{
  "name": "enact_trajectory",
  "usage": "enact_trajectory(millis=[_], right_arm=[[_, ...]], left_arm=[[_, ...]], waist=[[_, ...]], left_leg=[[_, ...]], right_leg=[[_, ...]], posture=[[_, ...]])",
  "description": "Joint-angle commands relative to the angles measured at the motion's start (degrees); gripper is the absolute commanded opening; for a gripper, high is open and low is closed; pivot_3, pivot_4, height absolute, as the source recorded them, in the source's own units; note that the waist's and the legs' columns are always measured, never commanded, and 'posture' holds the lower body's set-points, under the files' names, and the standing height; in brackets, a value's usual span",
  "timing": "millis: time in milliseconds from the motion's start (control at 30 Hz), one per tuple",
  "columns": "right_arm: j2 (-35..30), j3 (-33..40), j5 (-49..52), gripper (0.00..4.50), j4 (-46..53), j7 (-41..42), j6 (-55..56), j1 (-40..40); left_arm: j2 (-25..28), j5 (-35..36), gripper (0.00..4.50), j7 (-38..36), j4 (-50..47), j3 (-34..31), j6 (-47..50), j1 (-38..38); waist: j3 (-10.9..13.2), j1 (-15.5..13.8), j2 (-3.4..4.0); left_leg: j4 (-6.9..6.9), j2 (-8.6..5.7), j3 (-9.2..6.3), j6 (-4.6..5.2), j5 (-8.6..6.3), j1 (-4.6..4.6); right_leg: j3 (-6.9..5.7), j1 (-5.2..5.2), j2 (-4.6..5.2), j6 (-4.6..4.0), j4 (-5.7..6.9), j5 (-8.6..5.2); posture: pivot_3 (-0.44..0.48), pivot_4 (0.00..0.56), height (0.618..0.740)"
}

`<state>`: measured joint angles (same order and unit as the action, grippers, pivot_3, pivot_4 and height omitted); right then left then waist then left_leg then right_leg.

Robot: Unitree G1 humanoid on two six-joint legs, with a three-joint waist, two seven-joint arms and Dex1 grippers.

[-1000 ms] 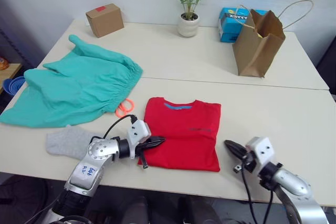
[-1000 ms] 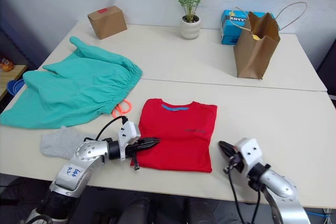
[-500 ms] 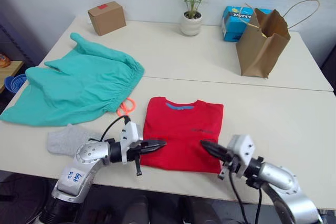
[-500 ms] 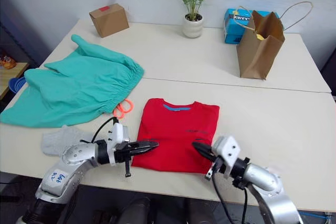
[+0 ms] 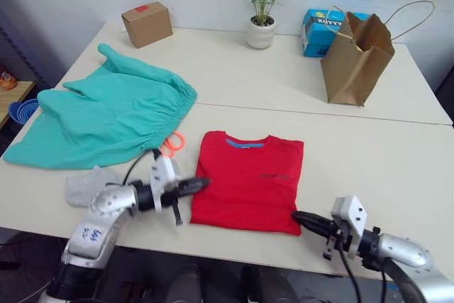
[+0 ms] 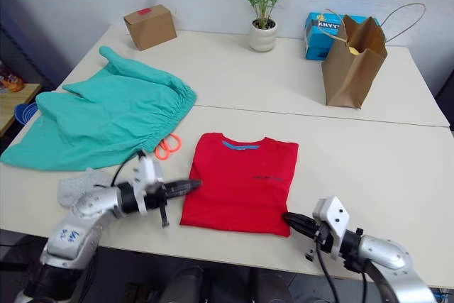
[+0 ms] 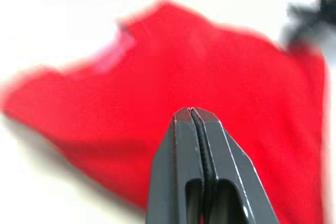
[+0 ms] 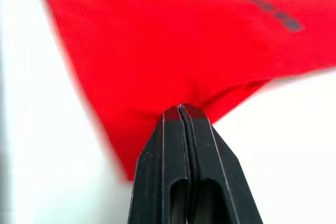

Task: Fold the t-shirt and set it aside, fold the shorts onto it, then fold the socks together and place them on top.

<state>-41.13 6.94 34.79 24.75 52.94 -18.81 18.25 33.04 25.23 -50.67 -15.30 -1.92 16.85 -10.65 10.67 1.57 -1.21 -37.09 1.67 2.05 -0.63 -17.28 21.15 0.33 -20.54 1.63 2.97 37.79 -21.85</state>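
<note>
The red t-shirt lies folded into a rectangle on the front table, collar toward the far side. My left gripper is shut, its tips at the shirt's left edge with nothing between them. Shut as well, my right gripper points at the shirt's near right corner. The teal-green shorts are spread out at the left, a pair of orange-handled scissors lying by the waistband. A grey sock lies below the shorts, partly behind my left arm.
At the back of the white table stand a brown paper bag, a blue box, a potted plant and a small cardboard box. A blue bowl sits off the table's left side.
My right gripper has drawn back from over the shirt's near edge to its near right corner. My left gripper has pulled a little leftward, off the shirt. The camera shifted slightly.
</note>
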Motion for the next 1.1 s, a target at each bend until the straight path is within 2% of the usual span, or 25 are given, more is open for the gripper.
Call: enact_trajectory(millis=[33,133,233,367,400,433,467,667,833,967,1067,1100], right_arm=[[-5.8,6.6,11.5,0.88,3.7,-0.8,-13.4,-1.9],[-10.6,10.7,21.7,1.91,0.1,-3.8,-27.0,-5.7],[-18.4,8.2,27.0,2.99,-5.2,-4.2,-43.3,-11.9],[-15.9,2.7,29.6,4.39,-10.8,-6.3,-52.7,-22.0],[-15.1,2.4,29.4,4.50,-11.7,-7.1,-53.8,-23.3],[-13.5,1.8,28.8,4.50,-12.9,-8.3,-54.5,-25.1],[-11.2,1.2,28.6,4.50,-14.5,-10.1,-55.6,-27.3],[0.2,-0.7,28.7,4.50,-19.9,-16.9,-62.9,-35.5],[6.0,0.4,27.4,4.50,-23.9,-21.5,-68.2,-38.9],[9.1,-1.3,24.4,4.50,-24.5,-23.5,-69.1,-40.2],[12.0,-0.1,23.2,3.91,-24.9,-25.5,-70.0,-41.1],[11.7,-1.0,22.3,3.56,-24.0,-25.4,-69.5,-40.7]], left_arm=[[3.1,6.8,0.60,-4.3,-3.6,-3.7,3.4,-0.9],[5.7,8.3,1.52,-6.6,-4.0,-5.4,3.6,-0.8],[10.0,8.2,2.53,-12.6,-4.7,-5.9,1.8,0.8],[9.1,11.8,3.83,-19.8,-5.9,-7.7,-4.3,4.5],[8.8,12.1,4.14,-20.1,-5.9,-8.0,-4.7,4.8],[8.9,12.3,4.46,-19.8,-5.9,-8.3,-4.3,5.3],[8.3,13.2,4.49,-19.2,-6.0,-9.5,-4.4,5.9],[9.6,15.4,4.49,-19.6,-8.4,-12.7,-3.1,11.1],[10.6,15.2,4.49,-19.8,-10.3,-13.3,-3.0,13.6],[10.8,13.7,4.49,-18.7,-10.3,-12.9,-3.7,13.7],[10.3,12.4,4.50,-18.3,-9.6,-11.8,-4.7,13.1],[10.1,12.4,4.50,-18.1,-9.5,-11.4,-4.6,12.7]], waist=[[0.0,0.6,0.02],[0.0,0.7,0.00],[0.0,0.5,0.00],[0.0,0.1,0.00],[0.0,0.1,0.00],[0.0,0.0,0.01],[0.0,0.0,0.02],[0.0,1.0,-0.09],[-0.1,1.8,-0.18],[-0.1,2.0,-0.27],[-0.2,2.6,-0.40],[-0.2,2.7,-0.38]], left_leg=[[0.02,0.00,0.03,0.00,0.00,-0.02],[0.02,0.02,0.04,-0.02,0.01,-0.03],[0.00,0.00,0.04,0.00,0.02,-0.01],[0.03,0.03,0.01,0.01,0.01,0.07],[0.06,0.03,0.00,0.02,0.01,0.08],[0.04,0.03,0.01,0.04,0.00,0.14],[0.04,0.02,0.00,0.04,-0.01,0.18],[0.03,0.05,0.01,0.05,-0.01,0.13],[0.08,0.08,0.00,0.04,0.00,0.05],[0.13,0.09,0.00,0.03,0.00,-0.01],[0.20,0.12,0.01,0.02,0.01,-0.05],[0.20,0.11,0.00,0.01,0.01,-0.05]], right_leg=[[0.04,-0.01,-0.02,0.00,0.00,0.00],[0.04,0.00,-0.05,0.00,-0.03,0.00],[0.06,-0.03,-0.03,0.00,-0.01,0.00],[0.04,-0.08,-0.02,-0.02,-0.12,0.00],[0.03,-0.08,-0.02,-0.02,-0.17,0.00],[0.03,-0.11,-0.02,-0.02,-0.19,0.00],[0.02,-0.13,-0.01,-0.02,-0.20,0.00],[0.03,-0.10,-0.03,0.00,-0.17,0.01],[0.03,-0.09,-0.05,-0.02,-0.11,0.01],[0.04,-0.08,-0.05,-0.06,-0.10,0.01],[0.03,-0.07,-0.06,-0.11,-0.10,0.04],[0.03,-0.07,-0.06,-0.12,-0.10,0.04]], posture=[[0.000,0.150,0.740],[0.000,0.150,0.740],[0.000,0.150,0.740],[0.000,0.150,0.740],[0.000,0.150,0.740],[0.000,0.150,0.740],[0.000,0.150,0.740],[0.000,0.150,0.740],[0.000,0.150,0.740],[0.000,0.150,0.740],[0.000,0.150,0.740],[0.000,0.150,0.740]])
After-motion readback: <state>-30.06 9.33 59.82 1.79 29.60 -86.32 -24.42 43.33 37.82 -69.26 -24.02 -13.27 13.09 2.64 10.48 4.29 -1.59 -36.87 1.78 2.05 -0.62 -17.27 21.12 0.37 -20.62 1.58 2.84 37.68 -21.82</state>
